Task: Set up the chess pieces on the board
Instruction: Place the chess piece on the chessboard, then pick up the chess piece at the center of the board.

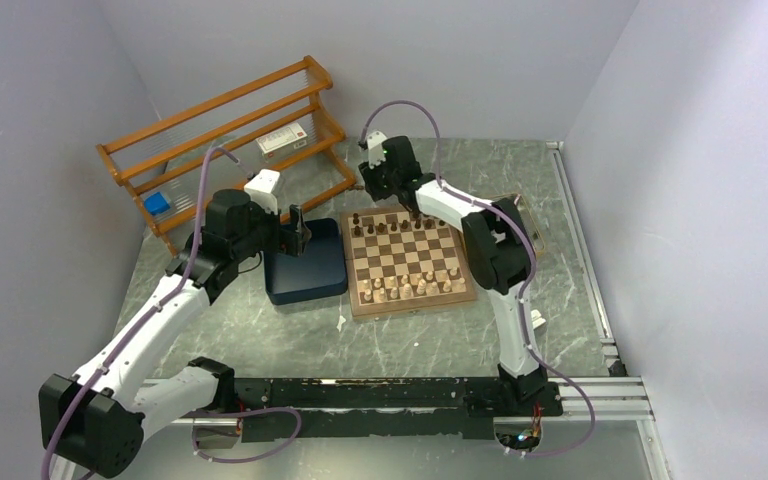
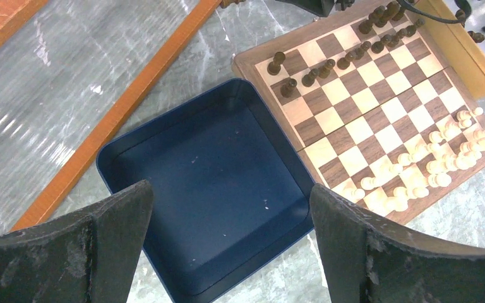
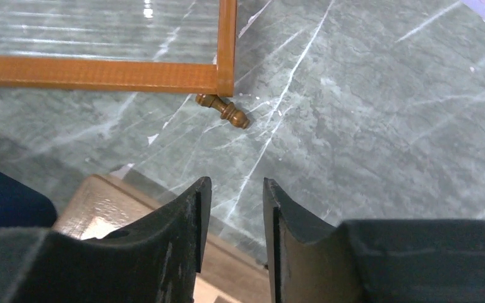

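Observation:
The board [image 1: 412, 262] lies mid-table, also seen in the left wrist view as the board [image 2: 379, 113]. Dark chess pieces [image 1: 392, 226] stand along its far rows, and these chess pieces [image 2: 328, 63] show top right from the left wrist. Pale chessmen [image 1: 415, 287] fill the near rows. My right gripper [image 1: 372, 186] hovers at the board's far edge. In its own view the right gripper [image 3: 235, 189] is open a little, with nothing between its fingers. My left gripper [image 2: 230, 221] is wide open and empty above the dark blue tray [image 2: 132, 158].
The blue tray [image 1: 305, 268] sits left of the board. An orange wooden rack [image 1: 225, 140] stands at the back left, with a turned brown peg [image 3: 224, 111] by its corner. A tan tray [image 2: 473, 60] right of the board holds a few dark pieces [image 2: 480, 36].

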`<state>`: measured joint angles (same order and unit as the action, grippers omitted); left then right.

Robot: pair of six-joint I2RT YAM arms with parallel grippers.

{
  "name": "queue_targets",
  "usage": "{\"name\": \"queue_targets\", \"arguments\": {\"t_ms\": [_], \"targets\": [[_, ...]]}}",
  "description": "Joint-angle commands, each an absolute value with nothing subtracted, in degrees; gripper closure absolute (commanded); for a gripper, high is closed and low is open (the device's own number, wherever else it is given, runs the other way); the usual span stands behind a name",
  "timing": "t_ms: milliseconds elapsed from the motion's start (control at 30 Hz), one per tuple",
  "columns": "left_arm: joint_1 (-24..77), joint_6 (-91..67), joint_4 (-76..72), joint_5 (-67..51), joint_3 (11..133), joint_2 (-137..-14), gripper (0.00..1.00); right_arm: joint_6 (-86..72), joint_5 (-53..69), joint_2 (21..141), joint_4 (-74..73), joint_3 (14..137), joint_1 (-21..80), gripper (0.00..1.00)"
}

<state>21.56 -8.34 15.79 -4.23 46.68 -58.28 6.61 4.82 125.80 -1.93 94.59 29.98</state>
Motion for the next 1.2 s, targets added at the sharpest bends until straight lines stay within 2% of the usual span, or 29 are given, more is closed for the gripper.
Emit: {"name": "queue_targets", "arguments": {"t_ms": [0, 167, 367, 900, 1033, 1167], "targets": [[22.1, -7.8, 15.5, -4.9, 46.7, -57.0, 0.02, 15.1, 16.5, 128.9, 4.3, 97.8, 27.7, 0.60], [22.2, -7.7, 15.9, -4.1, 46.9, -56.6, 0.02, 16.7, 26.3, 134.6, 1.4, 105.1, 25.6, 0.58], [22.4, -7.6, 15.9, -4.0, 46.9, -56.9, 0.02, 20.3, 30.2, 139.8, -2.8, 110.1, 25.2, 0.58], [22.7, -7.3, 15.9, -3.8, 47.0, -57.7, 0.02, 26.9, 28.8, 146.3, -6.5, 114.8, 25.7, 0.61], [22.7, -7.4, 15.7, -3.8, 47.0, -57.8, 0.02, 30.1, 27.1, 146.4, -7.9, 114.1, 26.8, 0.68], [22.7, -7.7, 15.6, -3.7, 46.9, -57.9, 0.05, 32.1, 26.0, 144.5, -7.4, 110.9, 27.5, 0.84]]}}
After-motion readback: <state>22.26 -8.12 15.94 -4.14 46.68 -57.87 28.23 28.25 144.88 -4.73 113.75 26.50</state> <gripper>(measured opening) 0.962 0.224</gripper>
